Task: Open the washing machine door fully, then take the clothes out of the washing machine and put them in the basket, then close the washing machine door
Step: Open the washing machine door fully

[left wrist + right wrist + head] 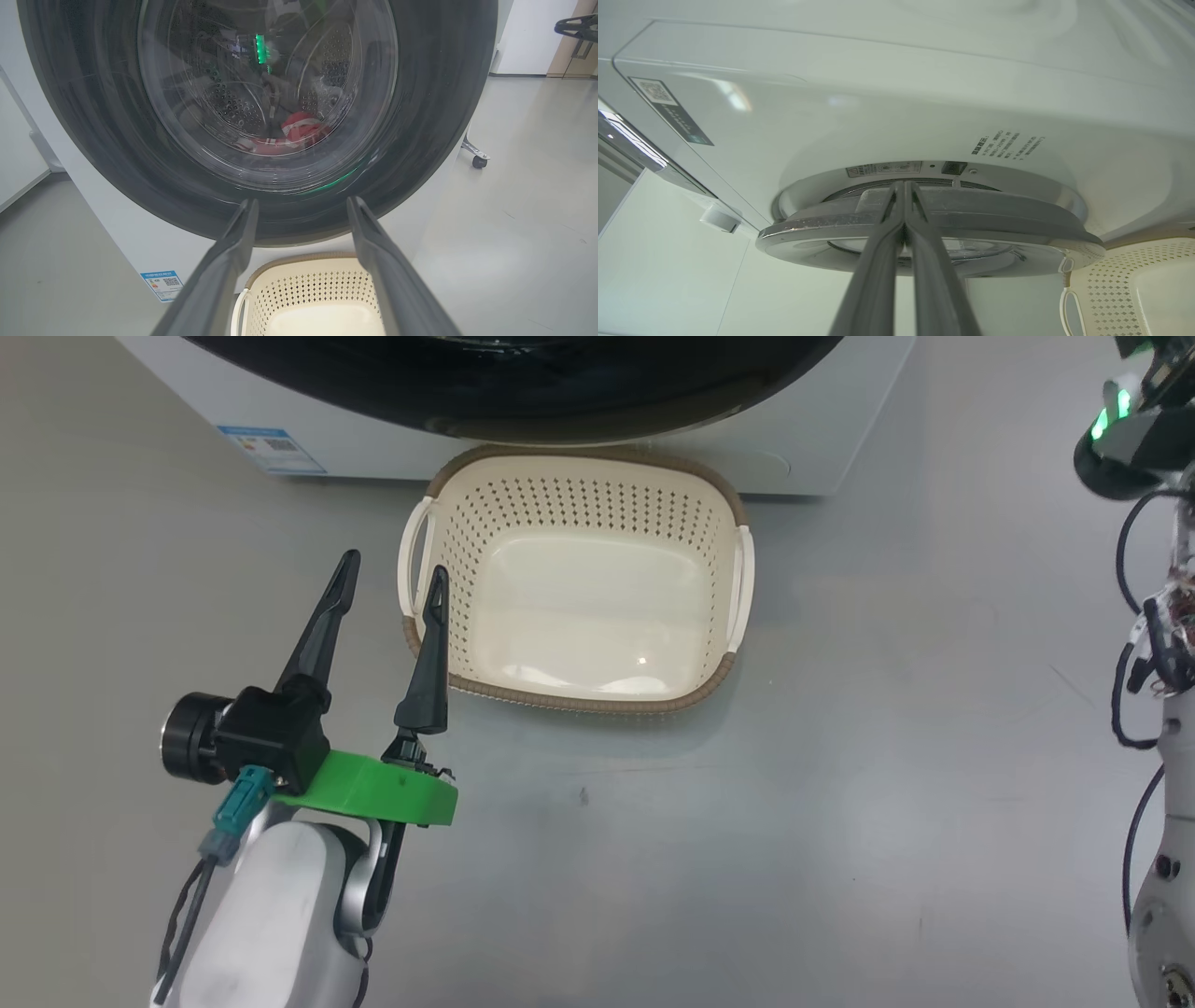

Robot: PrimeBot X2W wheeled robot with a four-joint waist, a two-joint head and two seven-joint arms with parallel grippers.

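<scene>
Since the washing machine door (434,140) looks hard and slippery, hook its rim with your right gripper (904,187), pressed together there; your left gripper (393,565) is spread below.

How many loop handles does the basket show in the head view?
2. The left handle is on the basket's left side, beside the open left gripper. The right handle is on the opposite side. Neither is hidden.
</scene>
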